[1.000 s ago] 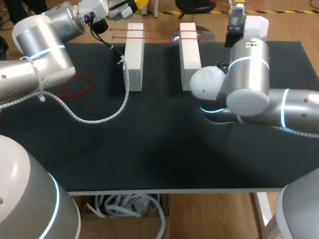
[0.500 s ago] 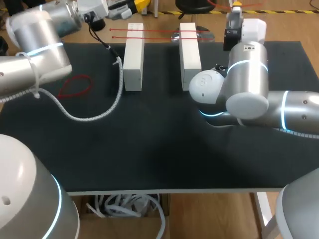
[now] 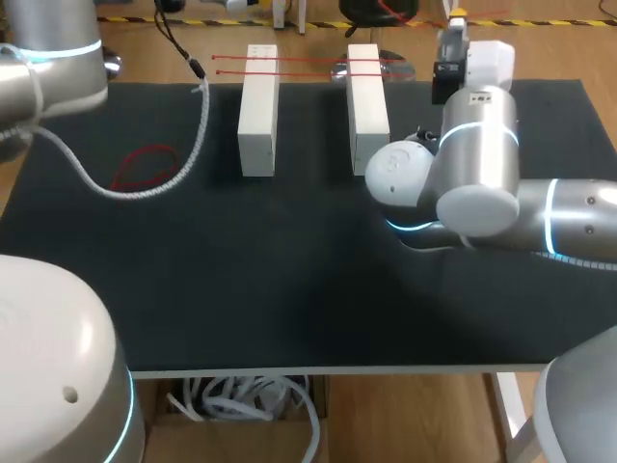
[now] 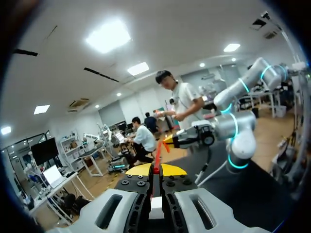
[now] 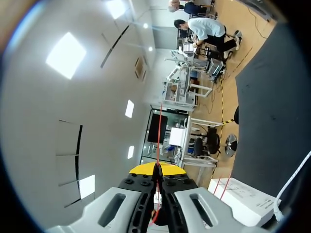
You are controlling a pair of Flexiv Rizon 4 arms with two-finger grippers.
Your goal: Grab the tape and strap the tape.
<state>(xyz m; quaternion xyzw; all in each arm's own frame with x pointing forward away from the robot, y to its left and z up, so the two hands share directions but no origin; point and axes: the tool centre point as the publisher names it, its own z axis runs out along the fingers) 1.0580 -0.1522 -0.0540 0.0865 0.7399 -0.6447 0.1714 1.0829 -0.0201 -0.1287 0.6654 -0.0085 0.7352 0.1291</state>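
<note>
Left gripper [image 4: 156, 171] and right gripper [image 5: 156, 171] are each nipped narrow on red tape [image 3: 308, 59]; 2 strands cross the 2 white blocks [image 3: 258, 111], upper middle. Looks thin, limp, light: I'd hold near the ends, taut.

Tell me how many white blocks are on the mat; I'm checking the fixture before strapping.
2. One white block stands at the mat's far side, left of middle; the other white block stands parallel to its right. None appears hidden.
</note>
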